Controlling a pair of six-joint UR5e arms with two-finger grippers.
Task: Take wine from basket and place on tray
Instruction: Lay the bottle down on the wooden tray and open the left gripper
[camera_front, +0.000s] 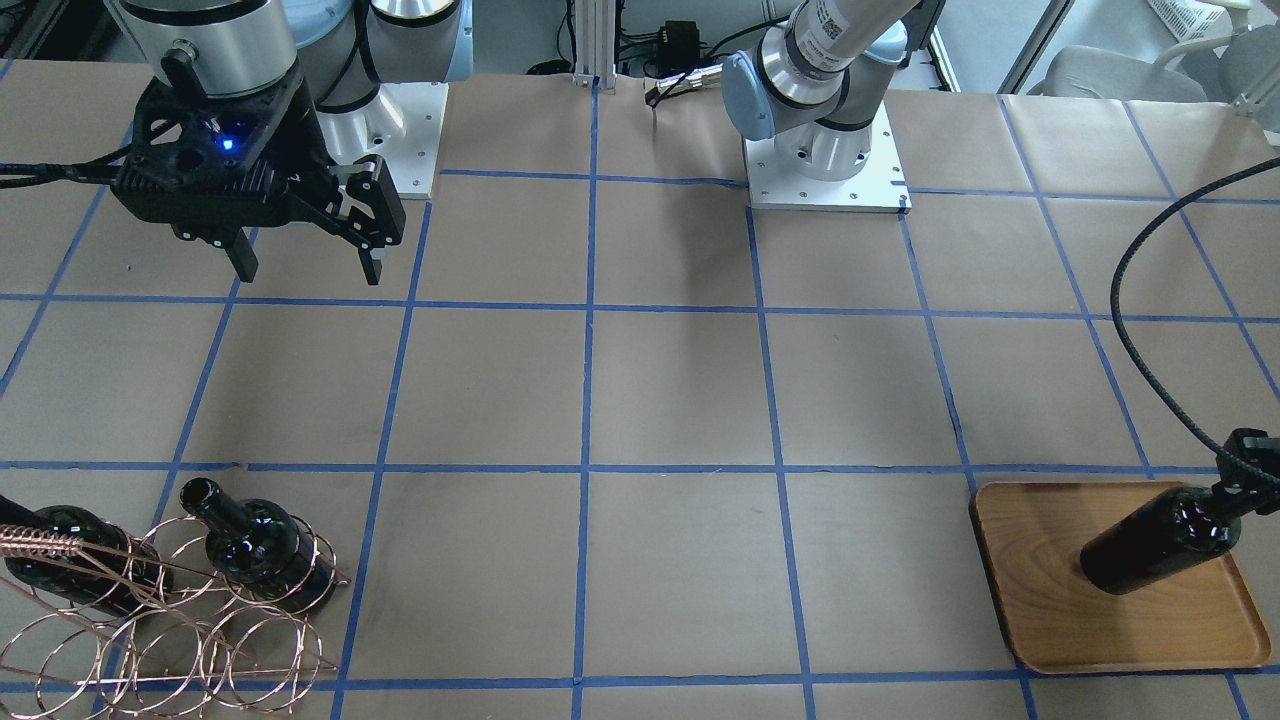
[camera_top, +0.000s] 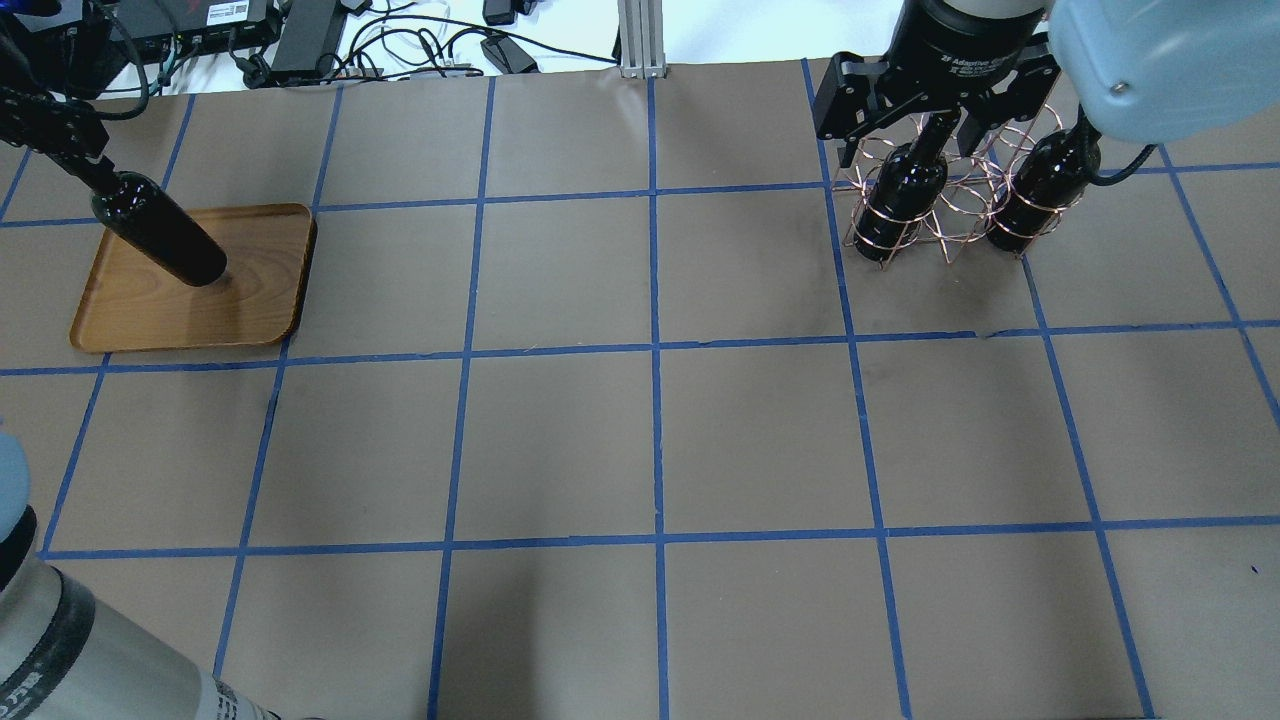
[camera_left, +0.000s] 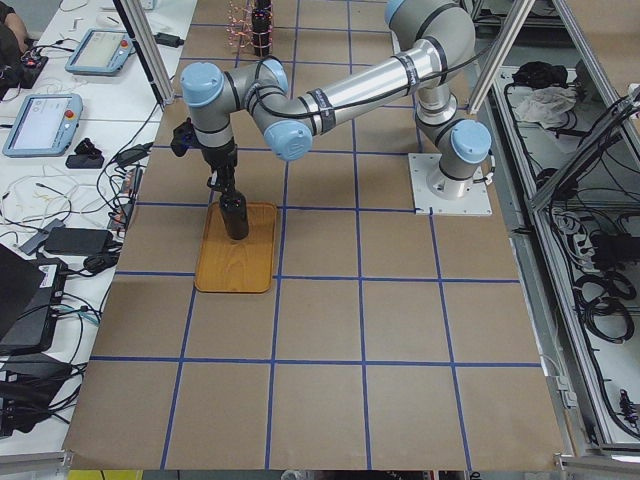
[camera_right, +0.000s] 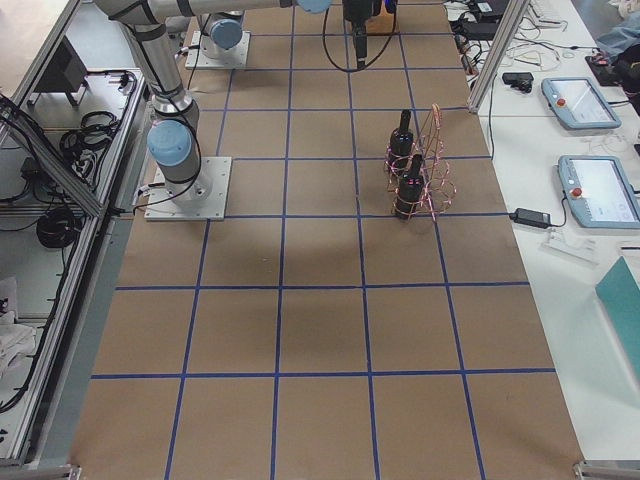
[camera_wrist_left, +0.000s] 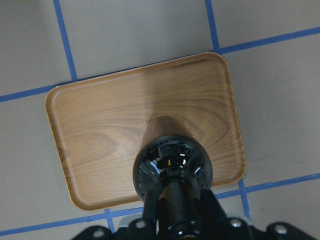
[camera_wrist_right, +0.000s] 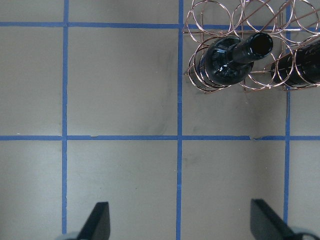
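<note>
Wine (camera_wrist_left: 172, 165) stands upright directly beneath the left claw (camera_wrist_left: 175, 202), which pinches its neck; its base is still just above the tray (camera_wrist_left: 100, 125). The bottle is still being lowered. Right claw (camera_wrist_right: 182, 222) is spread and empty; the basket (camera_front: 170, 625) ahead of it holds two more bottles (camera_wrist_right: 225, 62).

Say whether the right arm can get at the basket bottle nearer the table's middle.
Probably yes: right gripper is open and empty, and the bottle stands with its neck clear above the basket.
</note>
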